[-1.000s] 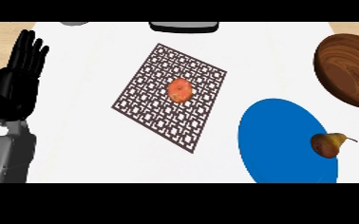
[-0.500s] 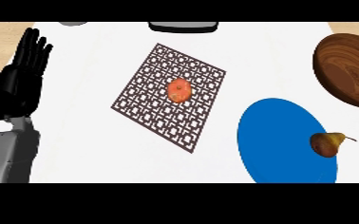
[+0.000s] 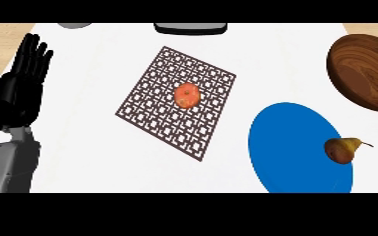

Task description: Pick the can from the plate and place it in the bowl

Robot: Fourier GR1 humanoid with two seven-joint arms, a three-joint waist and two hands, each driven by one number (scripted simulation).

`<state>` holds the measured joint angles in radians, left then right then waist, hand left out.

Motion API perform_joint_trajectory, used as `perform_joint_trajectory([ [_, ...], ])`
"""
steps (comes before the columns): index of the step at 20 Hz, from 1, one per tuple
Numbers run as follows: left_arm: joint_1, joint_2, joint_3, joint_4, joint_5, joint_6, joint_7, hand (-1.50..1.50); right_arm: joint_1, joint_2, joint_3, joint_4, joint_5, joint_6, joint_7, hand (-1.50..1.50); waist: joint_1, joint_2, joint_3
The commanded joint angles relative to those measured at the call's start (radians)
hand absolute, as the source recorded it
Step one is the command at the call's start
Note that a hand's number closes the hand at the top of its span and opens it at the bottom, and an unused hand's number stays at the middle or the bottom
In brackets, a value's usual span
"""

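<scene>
A blue plate [image 3: 288, 145] lies at the lower right of the white counter. On its right edge rests a brown pear [image 3: 341, 150]; I see no can anywhere. A dark wooden bowl [image 3: 358, 75] sits at the right edge, above the plate, partly cut off by the view. My left hand [image 3: 22, 92] stands open at the far left, fingers up, resting and holding nothing, far from the plate and bowl. My right hand does not show.
A brown lattice mat [image 3: 159, 110] lies tilted in the middle with a round orange fruit [image 3: 187, 95] on it. At the counter's far edge are a dark flat object [image 3: 190, 28] and a grey one [image 3: 74, 25].
</scene>
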<state>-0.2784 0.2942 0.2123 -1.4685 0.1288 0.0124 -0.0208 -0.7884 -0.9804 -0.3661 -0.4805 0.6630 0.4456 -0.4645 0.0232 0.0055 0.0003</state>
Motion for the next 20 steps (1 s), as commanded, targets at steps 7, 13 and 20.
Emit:
perform_joint_trajectory([
  [7, -0.004, -0.002, 0.012, 0.002, 0.013, -0.009, -0.003, 0.00, -0.070, 0.171, 0.026, 0.151, 0.079, -0.252, 0.212, 1.50, 0.012, 0.006, 0.001],
  [13, -0.011, -0.011, -0.001, 0.025, -0.013, 0.001, -0.022, 0.00, -0.083, 0.210, -0.078, 0.251, -0.030, -0.211, 0.152, -1.50, 0.008, 0.010, 0.002],
  [20, 0.027, -0.008, 0.006, 0.006, -0.007, -0.014, -0.047, 0.00, -0.032, 0.196, -0.247, 0.251, -0.183, -0.354, 0.000, -1.50, 0.009, 0.012, 0.004],
])
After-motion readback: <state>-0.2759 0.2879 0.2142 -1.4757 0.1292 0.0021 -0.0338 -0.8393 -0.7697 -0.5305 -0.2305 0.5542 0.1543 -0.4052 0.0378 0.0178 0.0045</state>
